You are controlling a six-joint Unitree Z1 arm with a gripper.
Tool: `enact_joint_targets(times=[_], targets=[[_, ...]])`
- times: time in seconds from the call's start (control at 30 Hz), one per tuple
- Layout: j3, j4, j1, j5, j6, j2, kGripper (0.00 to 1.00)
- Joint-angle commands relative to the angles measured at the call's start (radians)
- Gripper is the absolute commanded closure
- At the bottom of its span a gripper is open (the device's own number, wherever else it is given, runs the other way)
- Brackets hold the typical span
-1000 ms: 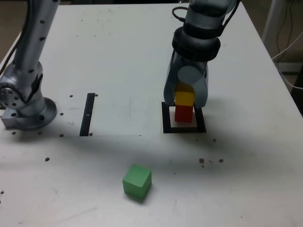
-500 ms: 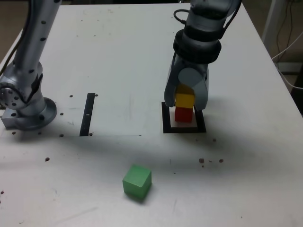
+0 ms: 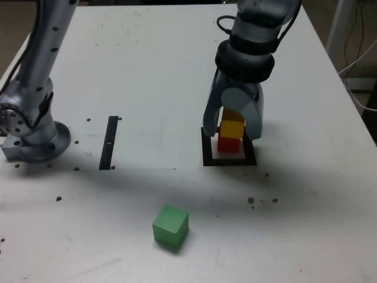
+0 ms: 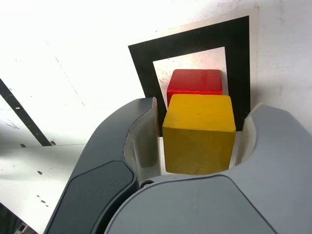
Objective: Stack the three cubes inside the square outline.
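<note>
The pincer (image 3: 233, 131) has spread open, gripping nothing; gaps flank the yellow cube (image 3: 232, 129), square atop the half-hidden red cube (image 3: 228, 144). Green cube (image 3: 171, 226) sits at seven o'clock.

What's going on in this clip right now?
One of two grey robot arms is stacking small coloured cubes inside a black square outline on a white table. The yellow cube sits on the red cube within the outline. The gripper straddles the yellow cube with its jaws parted, gaps showing either side in the wrist view, so it seems released. The larger green cube lies apart, nearer the camera, not yet stacked.
</note>
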Motion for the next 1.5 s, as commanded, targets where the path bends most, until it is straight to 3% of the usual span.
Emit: enact_joint_targets(times=[0.0, 0.37, 0.6, 0.83, 1.07, 1.47], targets=[[-0.006, 0.008, -0.002, 0.007, 0.002, -0.006, 0.01], [0.004, 0.086, -0.012, 0.064, -0.009, -0.121, 0.01], [0.076, 0.117, -0.096, 0.092, -0.043, -0.233, 0.01], [0.117, 0.139, -0.269, 0.083, -0.139, -0.284, 0.01], [0.130, 0.143, -0.432, 0.085, -0.267, -0.261, 0.01], [0.122, 0.121, -0.530, 0.042, -0.333, -0.202, 0.01]])
